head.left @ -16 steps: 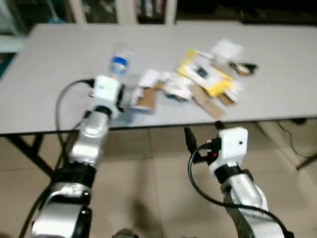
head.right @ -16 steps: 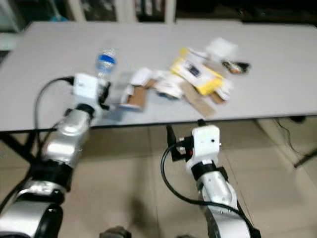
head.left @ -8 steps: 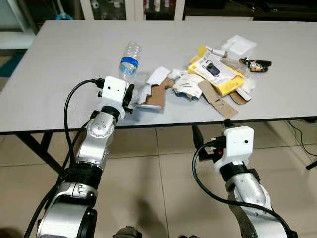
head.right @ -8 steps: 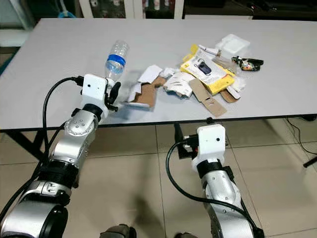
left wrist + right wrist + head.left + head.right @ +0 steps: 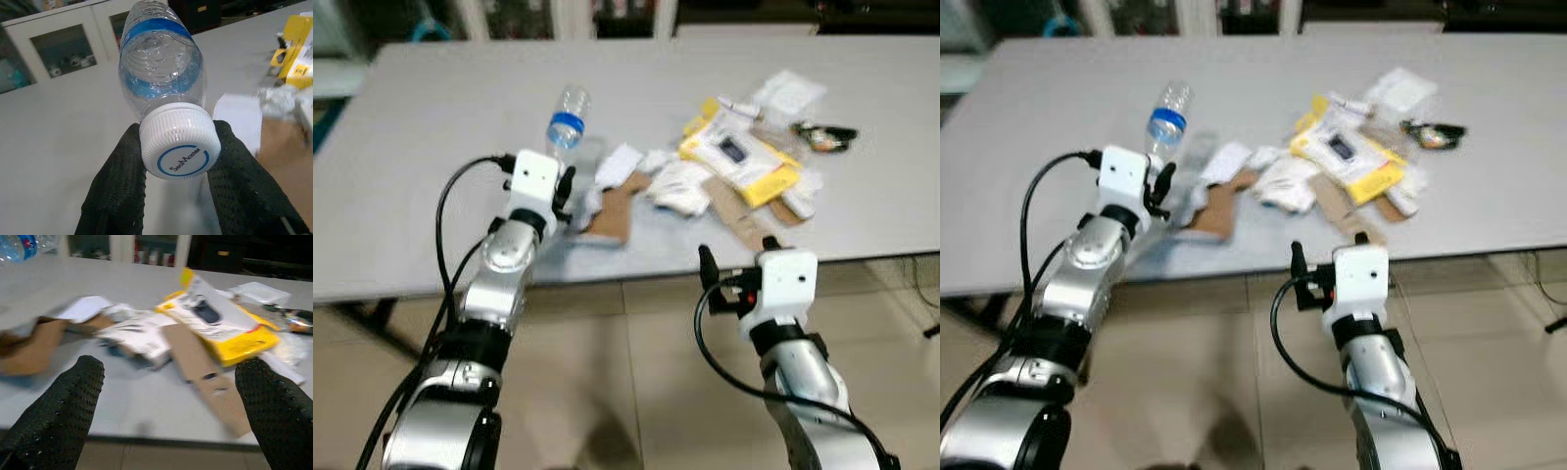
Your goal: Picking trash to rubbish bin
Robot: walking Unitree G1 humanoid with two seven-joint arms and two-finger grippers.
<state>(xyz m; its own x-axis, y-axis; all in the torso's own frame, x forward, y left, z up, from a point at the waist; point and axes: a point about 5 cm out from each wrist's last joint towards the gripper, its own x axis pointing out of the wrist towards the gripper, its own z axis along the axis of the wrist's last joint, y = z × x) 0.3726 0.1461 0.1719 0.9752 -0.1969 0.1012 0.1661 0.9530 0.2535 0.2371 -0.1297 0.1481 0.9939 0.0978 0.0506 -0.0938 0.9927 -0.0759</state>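
A wide grey bench (image 5: pixel 431 137) spans the scene, strewn with trash: a yellow package (image 5: pixel 744 157) right of the heap's middle, brown cardboard pieces (image 5: pixel 612 211), and crumpled white paper (image 5: pixel 680 186). At the bench's near edge the left hand (image 5: pixel 178 161) pinches a clear plastic bottle (image 5: pixel 566 116) by its white cap (image 5: pixel 180 144), the blue-banded body jutting out and up above the surface. The right hand (image 5: pixel 171 401) hovers at the bench's near edge, fingers spread wide, holding nothing.

The step in hand looks like carrying off the first item. The next move probably calls for turning toward a rubbish bin while keeping the narrow cap grip from slipping.

The head views place the arms against the heap. The left wrist view shows the cap squeezed between both pads and the lettering on it. The right wrist view shows the heap beyond the gap between its fingers.
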